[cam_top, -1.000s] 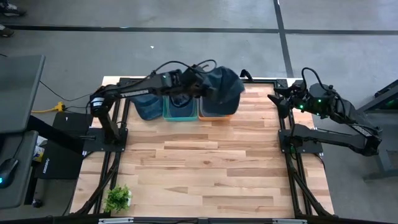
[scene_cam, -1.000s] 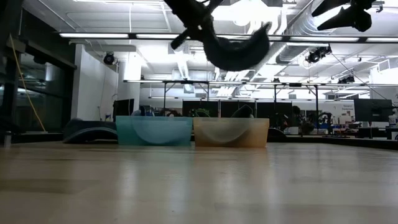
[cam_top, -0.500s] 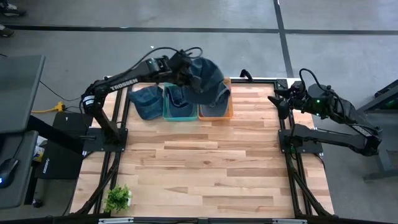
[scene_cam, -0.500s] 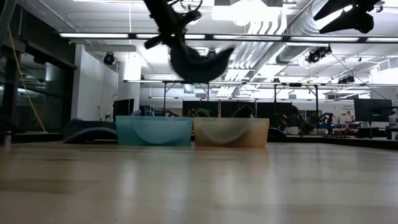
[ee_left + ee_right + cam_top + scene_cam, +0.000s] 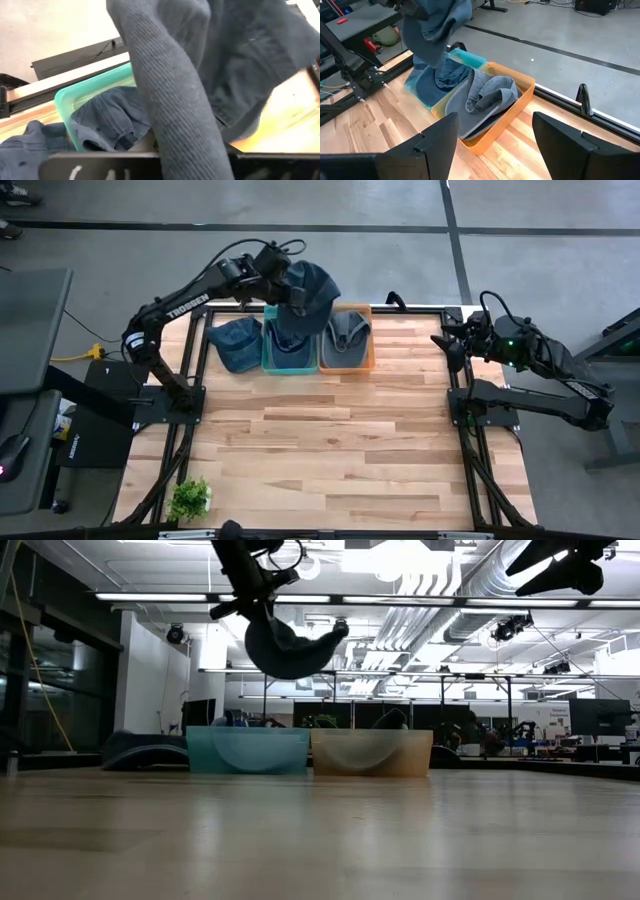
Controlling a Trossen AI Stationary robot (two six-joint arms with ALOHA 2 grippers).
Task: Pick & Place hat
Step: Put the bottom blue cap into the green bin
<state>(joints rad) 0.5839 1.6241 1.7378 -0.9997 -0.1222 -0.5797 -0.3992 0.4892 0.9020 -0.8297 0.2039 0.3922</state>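
I held the dark denim hat (image 5: 308, 288) pinched in the left gripper (image 5: 283, 283) above the teal bin (image 5: 271, 358). It hung limp, so I judged it light and soft, best gripped by a fold. My right gripper (image 5: 492, 145) waited, fingers spread.

Small green plant (image 5: 190, 498) at table's (image 5: 330, 450) near-left corner; black monitor (image 5: 28, 330) & mouse (image 5: 10, 450) off left.

Bare tabletop (image 5: 330, 450) wide open in front of the bins. Far edge crowded: loose hat (image 5: 235, 342), teal bin (image 5: 290, 352), orange bin (image 5: 347, 340) side by side, each bin holding a hat. Left arm (image 5: 190, 295) with its hat (image 5: 305, 295) hangs over the teal bin, blocking entry from above.
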